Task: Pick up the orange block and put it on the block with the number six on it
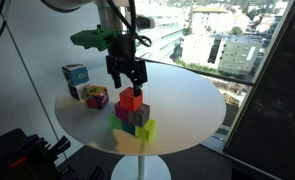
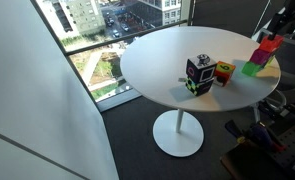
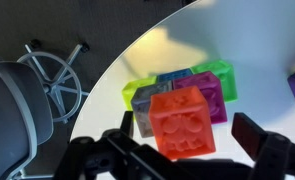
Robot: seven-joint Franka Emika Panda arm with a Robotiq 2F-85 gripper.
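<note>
While the round white tabletop [image 1: 187, 95] carries a cluster of cubes [image 1: 137, 124], the tool [image 1: 127, 86] hangs open over the orange block [image 1: 130, 98] perched atop them; an off-centre close could tip it off, away from the number-six block [image 1: 95, 97] nearby.

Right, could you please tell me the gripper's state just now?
Gripper: open, straddling the orange block, not clamped on it.

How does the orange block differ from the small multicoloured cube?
The orange block is one plain colour; the multicoloured cube has magenta and yellow faces. The orange block sits on a stack of cubes, under the gripper; the multicoloured cube rests on the table. Both look similar in size.
</note>
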